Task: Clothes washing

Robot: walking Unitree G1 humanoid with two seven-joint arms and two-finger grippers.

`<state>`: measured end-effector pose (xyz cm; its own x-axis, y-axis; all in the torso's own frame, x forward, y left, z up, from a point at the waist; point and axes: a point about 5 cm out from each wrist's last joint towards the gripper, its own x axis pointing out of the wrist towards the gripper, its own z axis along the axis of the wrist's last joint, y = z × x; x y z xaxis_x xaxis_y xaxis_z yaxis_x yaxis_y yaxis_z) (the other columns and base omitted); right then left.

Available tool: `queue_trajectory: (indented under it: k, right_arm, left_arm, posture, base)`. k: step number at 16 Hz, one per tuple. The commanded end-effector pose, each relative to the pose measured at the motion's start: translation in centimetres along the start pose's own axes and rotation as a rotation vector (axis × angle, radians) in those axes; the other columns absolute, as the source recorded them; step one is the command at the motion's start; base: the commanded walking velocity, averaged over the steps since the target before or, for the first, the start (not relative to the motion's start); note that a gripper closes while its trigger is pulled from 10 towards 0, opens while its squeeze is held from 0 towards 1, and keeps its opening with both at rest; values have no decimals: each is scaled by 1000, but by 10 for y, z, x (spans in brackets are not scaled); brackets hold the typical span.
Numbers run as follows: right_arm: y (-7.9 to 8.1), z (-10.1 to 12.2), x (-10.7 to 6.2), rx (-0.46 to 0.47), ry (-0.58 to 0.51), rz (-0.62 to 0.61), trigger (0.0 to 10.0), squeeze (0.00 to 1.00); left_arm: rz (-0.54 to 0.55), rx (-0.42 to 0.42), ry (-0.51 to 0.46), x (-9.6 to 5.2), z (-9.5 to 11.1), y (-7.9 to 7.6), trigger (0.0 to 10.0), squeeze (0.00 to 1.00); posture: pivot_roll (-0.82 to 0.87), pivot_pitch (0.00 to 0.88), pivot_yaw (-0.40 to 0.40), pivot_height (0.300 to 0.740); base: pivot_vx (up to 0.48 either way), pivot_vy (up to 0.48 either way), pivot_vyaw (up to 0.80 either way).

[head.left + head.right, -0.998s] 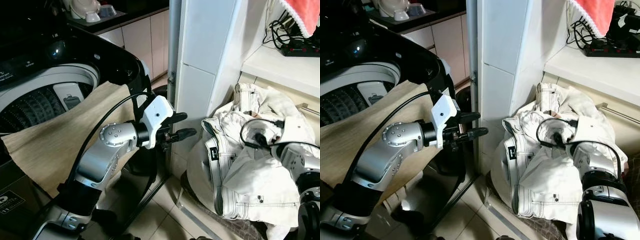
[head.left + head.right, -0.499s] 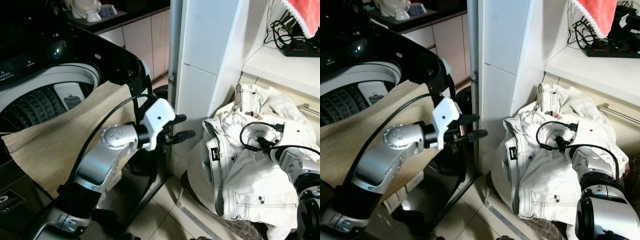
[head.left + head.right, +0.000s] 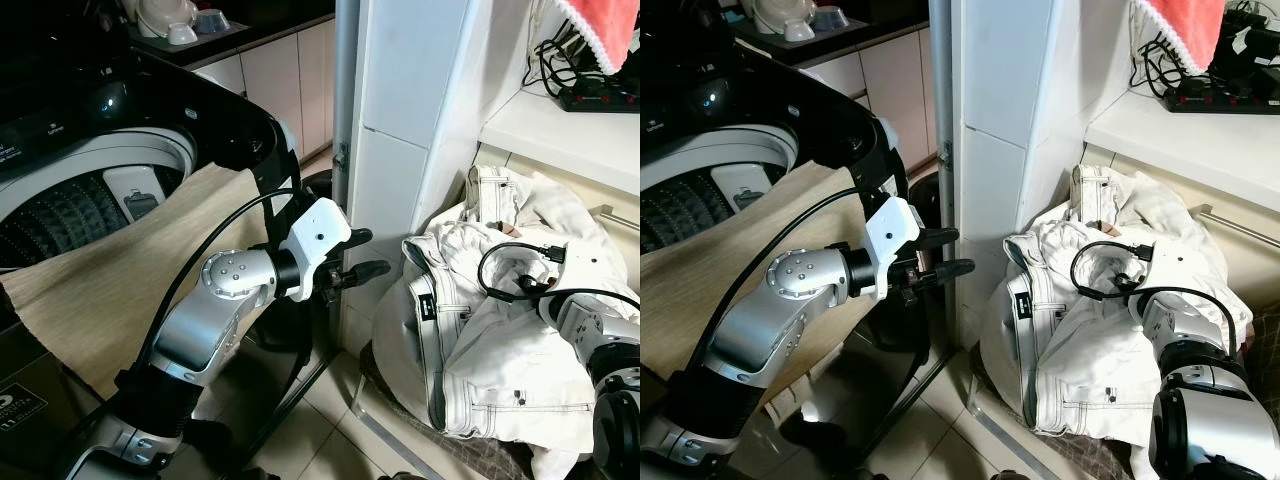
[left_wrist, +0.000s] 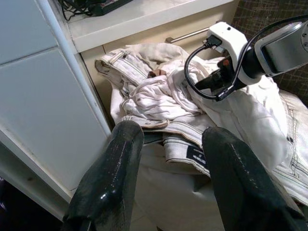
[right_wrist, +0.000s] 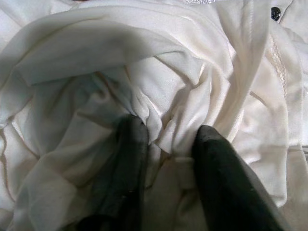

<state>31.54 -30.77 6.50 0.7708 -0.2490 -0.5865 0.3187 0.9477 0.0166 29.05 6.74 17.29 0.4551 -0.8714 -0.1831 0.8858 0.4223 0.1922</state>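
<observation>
A pile of white clothes [image 3: 480, 340], jeans and softer cloth, lies heaped on a low seat against the wall at the right. My right gripper [image 5: 168, 129] is pushed down into this pile, open, and a fold of white cloth sits between its fingers [image 5: 132, 144]. From the head, its white wrist [image 3: 585, 262] and black cable show above the heap. My left gripper [image 3: 372, 252] hangs open in mid-air beside the white pillar, pointing at the pile, empty. The top-loading washing machine [image 3: 90, 190] stands open at the left, and a beige cloth [image 3: 110, 270] is draped over its front rim.
A white tiled pillar [image 3: 400, 150] stands between washer and pile. Above the pile a white ledge [image 3: 560, 135] carries a power strip [image 3: 600, 98] with cables, and a red towel [image 3: 605, 30] hangs over it. Bowls [image 3: 180, 25] sit on a far counter. Tiled floor [image 3: 330, 430] lies below.
My right wrist has barely moved in the white pile. The left arm holds almost the same pose with its gripper open.
</observation>
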Motion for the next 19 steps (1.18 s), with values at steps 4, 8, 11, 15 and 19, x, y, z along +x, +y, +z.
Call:
queue_trajectory:
  k: [4, 8, 11, 15, 19]
  right_arm:
    - [1, 12, 0, 7, -50, -7, 0, 0]
    - [0, 47, -8, -38, -175, 32, 0, 0]
    - [3, 76, -24, -83, -277, 91, 0, 0]
    - [30, 109, -77, -65, -412, 387, 0, 0]
    - [28, 99, -79, -118, -385, 323, 0, 0]
  left_arm:
    - [24, 19, 19, 0, -1, 4, 10000, 0]
    - [113, -14, -10, -2, 2, 12, 10000, 0]
    - [206, -38, -97, -2, 15, 24, 10000, 0]
    - [254, -44, -163, -3, 25, 32, 10000, 0]
    - [230, -42, -161, 2, 23, 27, 10000, 0]
  posture:
    - [-81, 0, 45, 740]
    - [-83, 0, 40, 740]
    - [-89, 0, 50, 740]
    - [-97, 0, 67, 740]
    - [-104, 0, 70, 740]
  base:
    - [0, 0, 0]
    - [0, 0, 0]
    - [0, 0, 0]
    - [0, 0, 0]
    - [0, 0, 0]
